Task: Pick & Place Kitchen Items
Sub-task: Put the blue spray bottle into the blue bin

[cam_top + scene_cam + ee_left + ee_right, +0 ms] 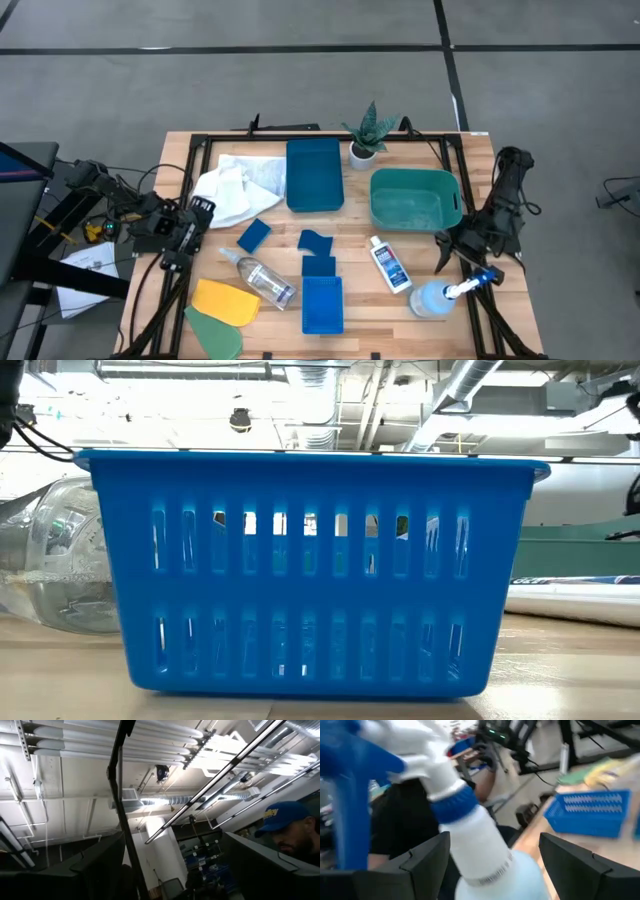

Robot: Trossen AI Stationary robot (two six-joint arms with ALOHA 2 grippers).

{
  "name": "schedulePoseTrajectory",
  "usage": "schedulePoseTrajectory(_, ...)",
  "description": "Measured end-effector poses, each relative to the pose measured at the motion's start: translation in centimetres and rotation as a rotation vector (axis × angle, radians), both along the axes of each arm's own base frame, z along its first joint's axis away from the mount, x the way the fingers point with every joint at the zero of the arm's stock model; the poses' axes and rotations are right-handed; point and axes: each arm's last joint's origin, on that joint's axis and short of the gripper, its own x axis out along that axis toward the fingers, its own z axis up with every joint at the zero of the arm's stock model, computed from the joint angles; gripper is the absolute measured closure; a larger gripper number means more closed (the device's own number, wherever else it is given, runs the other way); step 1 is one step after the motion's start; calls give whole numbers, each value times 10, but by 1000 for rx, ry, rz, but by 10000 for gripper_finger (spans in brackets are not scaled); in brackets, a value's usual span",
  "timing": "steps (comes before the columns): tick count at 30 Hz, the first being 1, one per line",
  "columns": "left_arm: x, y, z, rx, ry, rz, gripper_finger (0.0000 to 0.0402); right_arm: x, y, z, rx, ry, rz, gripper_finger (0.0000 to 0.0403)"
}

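The spray bottle [437, 298] is lying at the lower right of the frame on the surface [360, 300], just below the right gripper [470, 262], whose jaws are partly open toward it in the right wrist view. At mid-left, the left gripper [178, 240] is waiting; its jaws are open.

The 2 arms are dark and jointed, with black cables along the left arm [120, 205], and the right arm [500, 205] is plain black.
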Motion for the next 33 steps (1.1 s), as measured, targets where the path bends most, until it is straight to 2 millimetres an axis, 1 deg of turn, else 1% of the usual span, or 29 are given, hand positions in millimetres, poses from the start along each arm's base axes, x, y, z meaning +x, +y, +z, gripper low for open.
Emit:
schedulePoseTrajectory(8,6,-1,-4,-11,67,52,74,-5,8,2,-62,-81,51,107)
schedulePoseTrajectory(14,10,-2,-7,-7,96,61,74,-7,11,8,-76,-166,1,107)
schedulePoseTrajectory(19,10,-2,-7,-10,95,60,74,-6,13,8,-84,-169,-68,107)
schedulePoseTrajectory(22,9,-2,-6,-15,85,60,74,-4,17,10,-77,-171,-79,107)
schedulePoseTrajectory(26,9,-2,-6,-15,84,59,74,-1,24,12,-62,-176,-81,107)
schedulePoseTrajectory(33,9,-2,-6,-15,83,59,74,3,40,8,-96,-182,-62,107)
